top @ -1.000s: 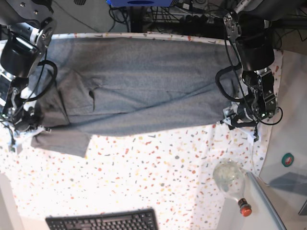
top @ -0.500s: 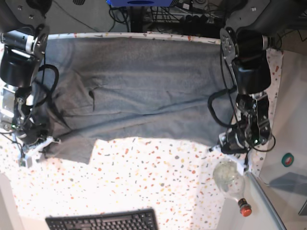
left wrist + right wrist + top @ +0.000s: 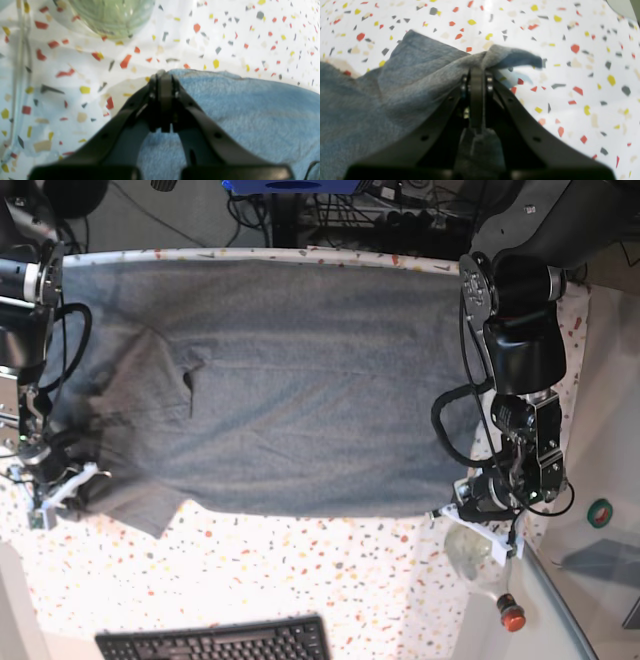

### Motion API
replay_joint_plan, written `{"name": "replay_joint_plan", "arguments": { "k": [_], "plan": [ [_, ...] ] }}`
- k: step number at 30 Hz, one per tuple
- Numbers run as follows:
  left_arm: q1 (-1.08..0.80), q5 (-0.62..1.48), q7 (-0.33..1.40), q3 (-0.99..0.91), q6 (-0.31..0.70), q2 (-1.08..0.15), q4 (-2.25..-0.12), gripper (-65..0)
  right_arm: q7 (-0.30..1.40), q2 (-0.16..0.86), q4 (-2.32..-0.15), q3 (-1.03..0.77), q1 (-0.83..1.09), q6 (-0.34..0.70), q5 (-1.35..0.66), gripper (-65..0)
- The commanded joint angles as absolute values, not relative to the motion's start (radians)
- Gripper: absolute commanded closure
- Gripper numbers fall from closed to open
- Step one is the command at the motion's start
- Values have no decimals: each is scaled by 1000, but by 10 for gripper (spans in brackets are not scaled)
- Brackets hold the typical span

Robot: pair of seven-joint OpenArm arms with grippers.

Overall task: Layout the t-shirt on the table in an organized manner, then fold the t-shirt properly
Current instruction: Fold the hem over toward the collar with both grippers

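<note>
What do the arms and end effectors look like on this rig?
Both arms are black with bulky cylindrical joint housings and silver-grey discs at the upper joints. Loose black cables loop beside the left arm and right arm. The left end effector and right end effector have matte black tapered fingers with small holes and screws near the tips; white parts sit at the wrists.

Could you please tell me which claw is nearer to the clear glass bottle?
The left claw is nearer, just above the glass bottle in the base view. The right claw is across the table.
</note>
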State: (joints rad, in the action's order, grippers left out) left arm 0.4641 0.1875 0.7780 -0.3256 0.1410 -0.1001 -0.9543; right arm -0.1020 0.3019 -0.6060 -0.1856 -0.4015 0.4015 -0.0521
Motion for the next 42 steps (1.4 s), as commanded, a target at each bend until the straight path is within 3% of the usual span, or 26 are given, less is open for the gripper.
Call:
{"name": "replay_joint_plan", "arguments": {
  "k": [1, 14, 19, 29, 36, 42],
  "plan": [
    [493, 193, 765, -325, 143, -107, -972, 0, -142, 315, -611, -171, -430, 403, -65, 0],
    [444, 193, 768, -329, 143, -111, -1067, 0, -229, 315, -624, -174, -415, 398, -65, 0],
    [414, 193, 917, -334, 143, -114, -1158, 0, -217, 314, -791, -176, -318, 395, -67, 0],
    [223, 196, 1018, -335, 143, -108, -1466, 0, 22, 277, -1110, -354, -134, 400, -68, 0],
    [76, 418, 1096, -387, 143, -139, -1600, 0, 159, 272, -1193, -387, -30, 401, -70, 0],
    [-33, 437, 1096, -412, 143, -159, -1684, 0, 254, 231, -1290, -430, 45, 401, -70, 0]
  ]
}}
